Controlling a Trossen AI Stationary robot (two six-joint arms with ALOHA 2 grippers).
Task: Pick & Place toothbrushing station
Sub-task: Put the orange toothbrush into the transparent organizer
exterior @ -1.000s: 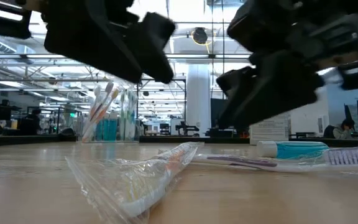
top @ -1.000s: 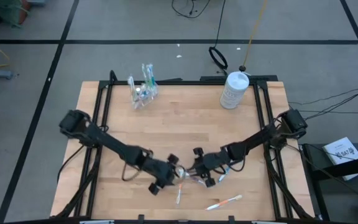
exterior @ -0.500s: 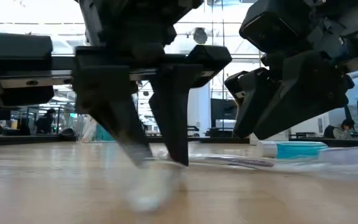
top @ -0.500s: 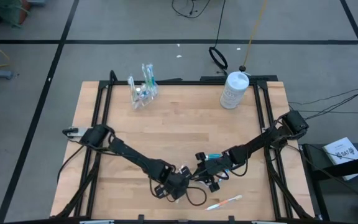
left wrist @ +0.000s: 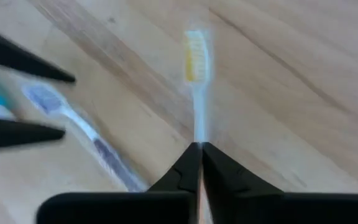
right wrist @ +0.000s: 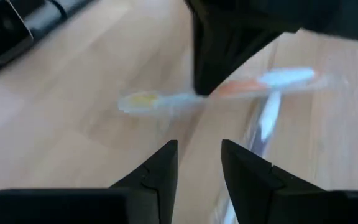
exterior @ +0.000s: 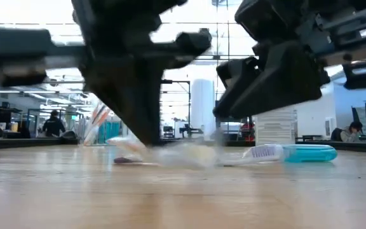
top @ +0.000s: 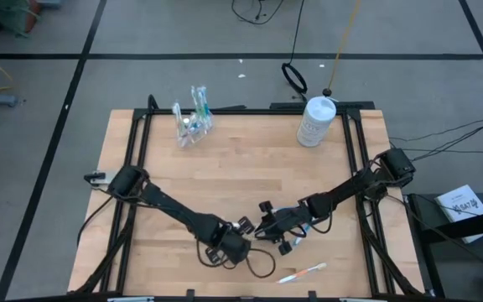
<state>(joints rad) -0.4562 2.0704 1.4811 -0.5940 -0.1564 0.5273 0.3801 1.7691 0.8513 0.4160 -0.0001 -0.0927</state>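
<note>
1. A pale wooden counter (top: pixel 250 176) on a black frame stands on grey floor; a large white bottle (top: pixel 315 122) sits at its far right corner and a clear plastic cup (top: pixel 193 126) holding several toothbrushes stands near the far left edge.
2. The left end effector (left wrist: pixel 199 149) is pinched tight on the handle of a yellow-bristled toothbrush (left wrist: pixel 196 74), low over the near middle of the counter.
3. That brush's long axis runs straight out from the fingertips, bristle head leading, its middle between the fingers.
4. The right end effector (right wrist: pixel 197 152) hovers just beside it, fingers a narrow gap apart and gripping nothing; seen from it, the held brush lies crosswise ahead.
5. Beside them lie a purple-handled toothbrush (left wrist: pixel 86 134) and a teal toothpaste tube (exterior: pixel 300 152); another toothbrush (top: pixel 302 273) rests nearer the front edge.
6. The cup lies well away towards the far left, so I judge the left arm must carry the brush there.
</note>
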